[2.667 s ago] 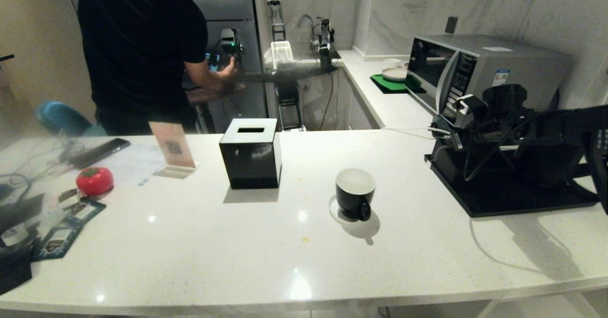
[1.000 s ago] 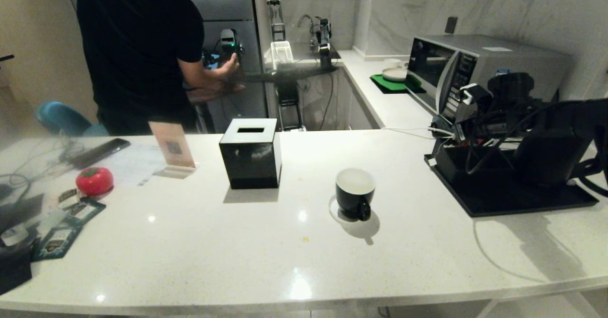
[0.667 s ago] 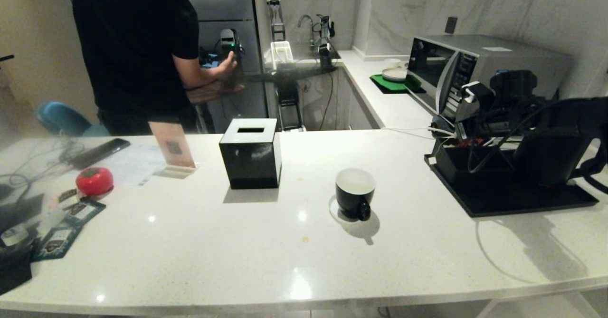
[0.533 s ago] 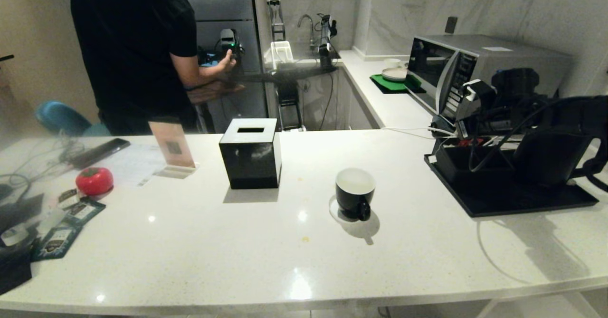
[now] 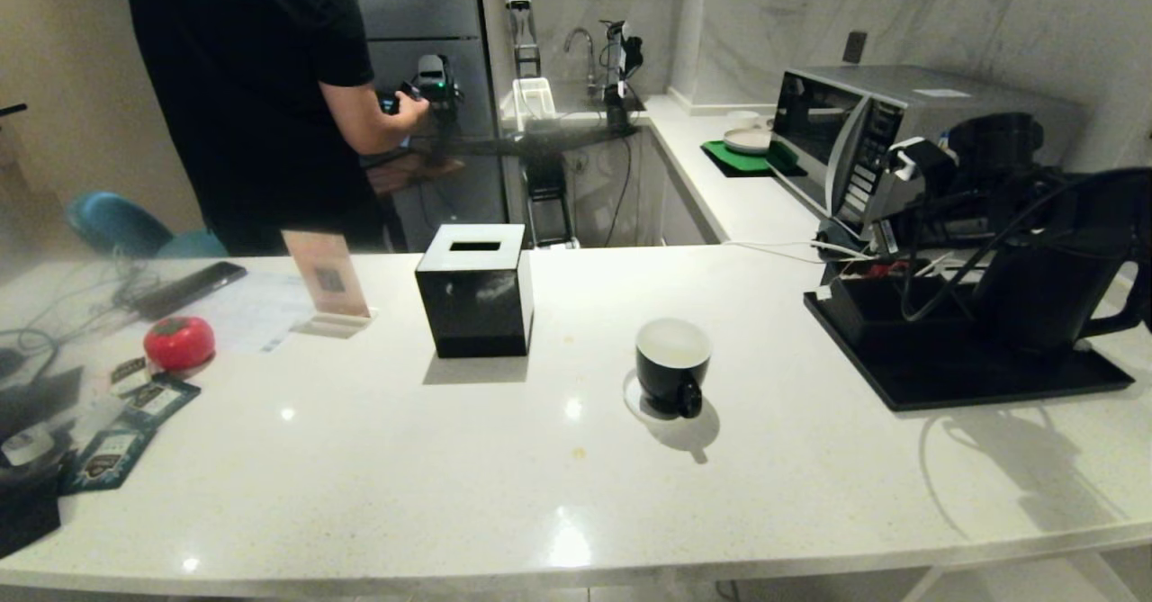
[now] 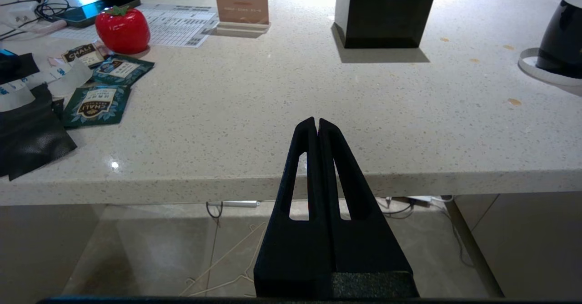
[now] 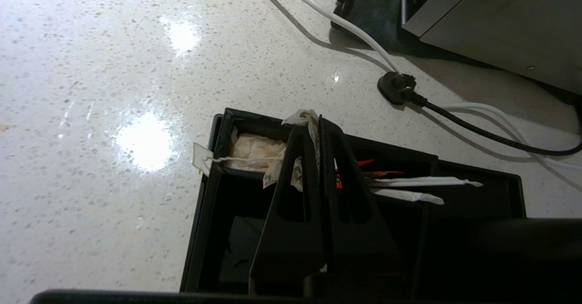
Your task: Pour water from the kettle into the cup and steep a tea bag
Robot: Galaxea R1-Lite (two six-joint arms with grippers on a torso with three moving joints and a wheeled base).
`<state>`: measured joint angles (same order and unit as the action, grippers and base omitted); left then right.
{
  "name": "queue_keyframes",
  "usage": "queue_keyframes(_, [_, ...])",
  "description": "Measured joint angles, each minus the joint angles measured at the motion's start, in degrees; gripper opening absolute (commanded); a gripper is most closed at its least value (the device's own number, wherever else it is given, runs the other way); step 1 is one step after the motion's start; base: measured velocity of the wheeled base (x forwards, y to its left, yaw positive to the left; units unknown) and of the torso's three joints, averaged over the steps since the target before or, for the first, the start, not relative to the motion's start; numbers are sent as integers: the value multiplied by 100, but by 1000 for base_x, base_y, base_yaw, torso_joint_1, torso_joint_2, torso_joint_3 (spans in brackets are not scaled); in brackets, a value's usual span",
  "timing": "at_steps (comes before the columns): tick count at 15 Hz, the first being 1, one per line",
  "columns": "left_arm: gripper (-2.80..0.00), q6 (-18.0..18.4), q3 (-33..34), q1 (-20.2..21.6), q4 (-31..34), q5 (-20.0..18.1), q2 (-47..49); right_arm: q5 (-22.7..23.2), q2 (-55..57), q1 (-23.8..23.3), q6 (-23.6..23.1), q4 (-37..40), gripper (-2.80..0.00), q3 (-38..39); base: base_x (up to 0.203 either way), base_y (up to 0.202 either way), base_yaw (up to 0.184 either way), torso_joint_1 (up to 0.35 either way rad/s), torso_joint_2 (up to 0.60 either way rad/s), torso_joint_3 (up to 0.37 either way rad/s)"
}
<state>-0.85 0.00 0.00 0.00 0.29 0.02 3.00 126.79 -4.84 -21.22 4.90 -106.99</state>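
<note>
Kettle (image 5: 1044,292) upright on black tray (image 5: 945,377), far right of counter, loop handle pointing right. Cup (image 5: 673,366) centre, ear handle facing near edge. Tissue box (image 5: 474,289) left of cup. Right gripper (image 7: 317,124), jaws closed, pinches tea bag (image 7: 298,161) above tray compartment; only right wrist view shows this. Left gripper (image 6: 317,123) closed, empty, at near counter edge.

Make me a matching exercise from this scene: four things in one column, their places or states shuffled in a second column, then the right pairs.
1. cup
2. kettle
3. right gripper
4. left gripper

A. shut on a tea bag
B. shut and empty, before the counter's edge
C. on the black tray
D. on a white coaster, mid-counter

Pairs: 1-D, 2-C, 3-A, 4-B
</note>
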Motion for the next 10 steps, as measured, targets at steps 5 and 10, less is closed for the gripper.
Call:
queue_keyframes(5, [-280,1,0,0,0,1,0,3,-509,34,20,-156,-280,446,0,0,0,0,0,0])
queue_keyframes(10, [-280,0,0,0,0,4,0,6,-1042,161,248,-402,-280,913,0,0,0,0,0,0])
